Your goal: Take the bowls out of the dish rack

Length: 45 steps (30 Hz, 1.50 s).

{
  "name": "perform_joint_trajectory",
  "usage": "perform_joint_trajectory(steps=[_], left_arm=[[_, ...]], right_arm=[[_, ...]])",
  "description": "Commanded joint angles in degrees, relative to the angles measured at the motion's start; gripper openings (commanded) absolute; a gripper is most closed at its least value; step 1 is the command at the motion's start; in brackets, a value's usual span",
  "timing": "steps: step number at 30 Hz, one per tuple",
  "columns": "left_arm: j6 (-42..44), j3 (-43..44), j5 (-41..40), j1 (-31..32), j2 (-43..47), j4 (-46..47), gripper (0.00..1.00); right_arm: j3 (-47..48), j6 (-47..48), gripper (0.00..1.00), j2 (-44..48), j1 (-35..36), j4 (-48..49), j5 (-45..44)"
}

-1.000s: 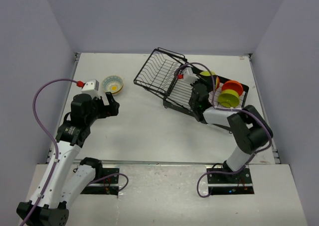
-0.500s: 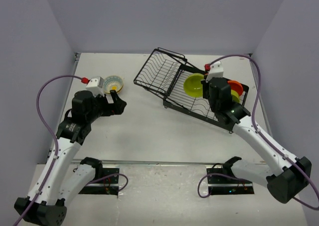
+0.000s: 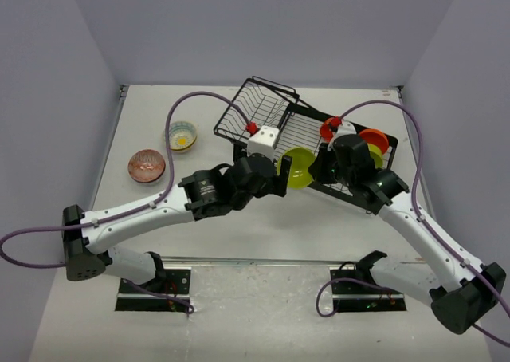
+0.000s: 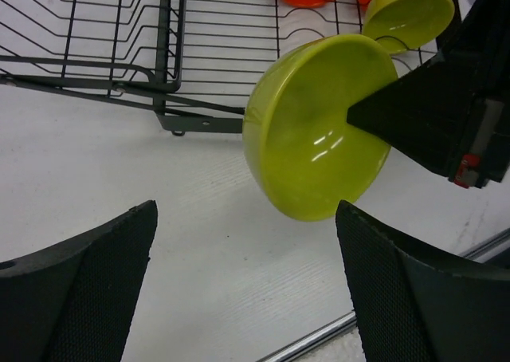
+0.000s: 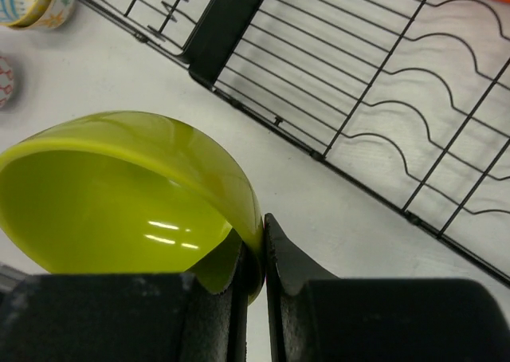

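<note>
My right gripper (image 3: 313,169) is shut on the rim of a lime green bowl (image 3: 298,167), holding it tilted just off the near edge of the black dish rack (image 3: 259,116). The right wrist view shows the fingers (image 5: 287,258) pinching the bowl's rim (image 5: 119,194). My left gripper (image 3: 280,179) is open and empty, right beside this bowl (image 4: 319,131), which is apart from its fingers (image 4: 88,290). An orange bowl (image 3: 374,140) and a second lime bowl (image 3: 373,157) stay in the rack's right section.
A white floral bowl with a yellow centre (image 3: 182,135) and a brownish pink bowl (image 3: 147,166) sit on the table at the left. The left arm stretches high across the table's middle. The rack's wire bars (image 5: 374,83) lie behind the held bowl.
My left arm has swung from the far left to the middle, up to the lime bowl. My right gripper has carried that bowl off the rack toward the near left. The pink bowl is now in view.
</note>
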<state>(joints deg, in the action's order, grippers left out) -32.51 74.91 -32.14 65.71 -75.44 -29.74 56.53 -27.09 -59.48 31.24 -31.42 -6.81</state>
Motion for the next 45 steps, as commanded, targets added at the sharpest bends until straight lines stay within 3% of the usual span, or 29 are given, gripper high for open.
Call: perform_joint_trajectory(steps=[1, 5, 6, 8, 9, 13, 20, 21, 23, 24, 27, 31, 32, 34, 38, 41, 45], left_arm=[[-1.9, 3.8, -9.8, 2.6, -4.4, -2.2, 0.92], [-1.9, 7.1, -11.3, 3.4, -7.9, -3.2, 0.76], [-2.0, 7.6, -11.7, 3.4, -9.1, -3.7, 0.6], [-2.6, 9.1, -13.1, 3.4, -10.0, -5.1, 0.47], [-2.7, 9.5, -13.5, 3.5, -10.3, -5.3, 0.26], [-3.4, 10.4, -14.9, 3.5, -11.9, -6.1, 0.0], [-8.8, 8.4, -18.8, 3.3, -12.2, -9.5, 0.0], [-10.2, 8.1, -19.6, 3.2, -11.2, -10.5, 0.0], [-13.4, 5.1, -19.7, 2.2, -9.1, -12.0, 0.0], [-14.8, 1.5, -17.7, 0.7, -5.9, -11.2, 0.0], [-17.1, -8.5, -13.0, -3.0, 4.2, -7.3, 0.0], [-18.3, -22.2, -5.2, -13.3, 17.4, -2.8, 0.0], [-17.5, -24.4, -2.3, -18.4, 20.8, -2.0, 0.0], [-16.3, -28.8, 0.6, -23.4, 22.3, -1.0, 0.0], [-13.2, -34.6, 10.3, -36.4, 19.3, 4.4, 0.0], [-12.2, -38.7, 17.6, -42.3, 15.9, 10.7, 0.0], [-12.0, -39.3, 16.4, -42.9, 10.6, 13.3, 0.0]], right_arm=[[0.2, -4.4, 0.0, 3.2, 0.4, -1.7, 6.0], [-0.6, -5.4, 0.0, 6.3, 1.5, -3.0, 6.5], [-1.1, -5.8, 0.0, 7.6, 2.2, -3.2, 6.2], [-1.1, -6.0, 0.0, 8.4, 2.8, -3.9, 5.1], [-0.9, -6.0, 0.0, 8.8, 3.5, -4.3, 4.3], [-1.3, -6.9, 0.0, 9.5, 4.8, -4.1, 3.6], [-6.9, -9.1, 0.0, 10.7, 6.7, 5.0, 10.7], [-7.3, -9.5, 0.05, 10.9, 6.7, 5.6, 10.9], [-8.5, -9.5, 0.27, 11.8, 6.7, 7.5, 12.7], [-9.1, -9.5, 0.62, 12.3, 6.7, 8.5, 12.9], [-8.9, -9.0, 0.99, 13.2, 6.7, 7.8, 10.9], [-9.1, -7.7, 0.99, 16.1, 6.7, 5.2, 5.9], [-9.2, -7.5, 0.99, 16.8, 6.6, 5.1, 4.0], [-9.4, -7.0, 0.99, 18.0, 6.6, 4.1, 2.7], [-9.3, -5.8, 0.99, 19.1, 6.6, 2.9, 1.3], [-9.7, -4.5, 0.99, 19.6, 6.6, 2.6, 1.3], [-10.1, -1.5, 0.99, 19.6, 6.6, 2.1, 1.4]])
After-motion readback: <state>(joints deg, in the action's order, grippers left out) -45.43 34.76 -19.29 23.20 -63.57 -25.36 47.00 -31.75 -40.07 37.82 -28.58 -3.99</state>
